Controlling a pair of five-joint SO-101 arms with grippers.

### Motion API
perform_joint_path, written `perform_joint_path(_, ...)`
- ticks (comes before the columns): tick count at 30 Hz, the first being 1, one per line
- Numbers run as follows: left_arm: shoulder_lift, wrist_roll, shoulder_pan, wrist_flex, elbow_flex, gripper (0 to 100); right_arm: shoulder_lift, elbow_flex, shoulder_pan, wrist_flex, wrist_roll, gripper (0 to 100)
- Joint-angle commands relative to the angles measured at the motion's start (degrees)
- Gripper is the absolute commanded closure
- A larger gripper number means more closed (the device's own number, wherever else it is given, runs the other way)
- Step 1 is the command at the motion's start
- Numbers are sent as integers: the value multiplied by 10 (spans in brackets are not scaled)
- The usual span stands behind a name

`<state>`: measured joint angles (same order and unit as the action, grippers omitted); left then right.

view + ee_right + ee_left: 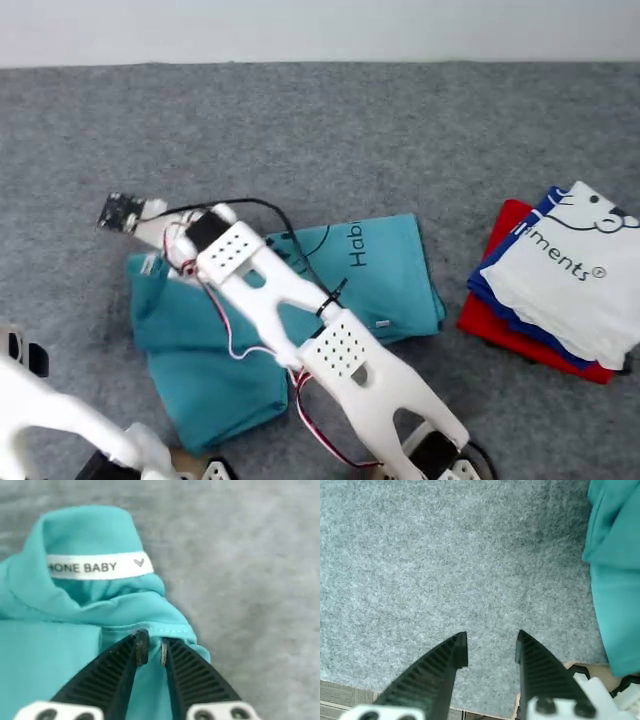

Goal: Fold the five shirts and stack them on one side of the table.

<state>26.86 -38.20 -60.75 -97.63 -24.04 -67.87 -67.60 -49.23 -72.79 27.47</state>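
On the table (300,130), the teal shirt (385,275) is laid half-folded at centre, with the stack (560,290) set to one side. The cloth is judged soft, light and limp, best taken at its edges. A fold by its collar is pinched by the right gripper (150,650); the left gripper (491,647) is spread above the table.

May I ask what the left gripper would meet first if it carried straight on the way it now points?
Most likely the bare grey table cover: the left gripper points down at it with fingers open, and the teal shirt lies off to one side. Depth is hard to judge.
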Motion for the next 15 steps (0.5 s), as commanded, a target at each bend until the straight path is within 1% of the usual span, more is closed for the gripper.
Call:
perform_joint_path(1,19,-1,2,9,1,833,6,-29,38,9,5,944)
perform_joint_path(4,19,-1,3,9,1,833,7,-53,35,-32,4,944)
perform_joint_path(8,19,-1,4,9,1,833,6,-127,15,-108,3,943)
perform_joint_path(15,19,-1,4,9,1,833,6,-251,-8,-261,2,943)
